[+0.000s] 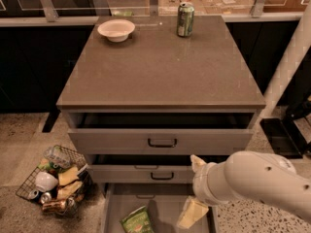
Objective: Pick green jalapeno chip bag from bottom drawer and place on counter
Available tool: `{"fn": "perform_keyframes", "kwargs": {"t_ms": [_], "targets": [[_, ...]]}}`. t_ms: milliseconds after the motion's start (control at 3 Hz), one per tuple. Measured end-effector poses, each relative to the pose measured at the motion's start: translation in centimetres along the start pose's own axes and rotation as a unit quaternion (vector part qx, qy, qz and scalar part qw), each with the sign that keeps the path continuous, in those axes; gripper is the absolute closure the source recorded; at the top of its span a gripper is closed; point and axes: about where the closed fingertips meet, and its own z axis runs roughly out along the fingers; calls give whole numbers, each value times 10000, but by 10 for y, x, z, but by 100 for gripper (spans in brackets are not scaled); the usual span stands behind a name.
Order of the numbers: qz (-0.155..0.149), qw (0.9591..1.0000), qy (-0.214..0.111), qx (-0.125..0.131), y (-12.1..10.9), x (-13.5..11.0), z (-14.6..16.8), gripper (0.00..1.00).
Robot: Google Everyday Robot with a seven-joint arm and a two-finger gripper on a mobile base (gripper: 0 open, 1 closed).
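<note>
The green jalapeno chip bag (137, 221) lies in the open bottom drawer (110, 204), at its front left, partly cut off by the lower edge of the view. My gripper (193, 210) comes in from the right on a thick white arm. It hangs over the right part of the bottom drawer, a short way right of the bag and not touching it. The counter (160, 67) is the flat grey-brown top of the cabinet above.
A white bowl (116, 30) and a green drink can (185, 19) stand at the back of the counter. The top drawer (163, 142) and the middle drawer (146, 173) are pulled partly out. A wire basket of trash (52, 179) sits on the floor at left. A white post (291, 62) rises at right.
</note>
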Motion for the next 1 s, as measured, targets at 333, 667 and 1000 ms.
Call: {"fn": "perform_keyframes", "kwargs": {"t_ms": [333,667,1000], "targets": [[4,9998,-210,-59,8,-1,53,0],[-5,9993,-355,-111,25,3,88,0],[76,9986,-455,-242,46,10,127,0]]}}
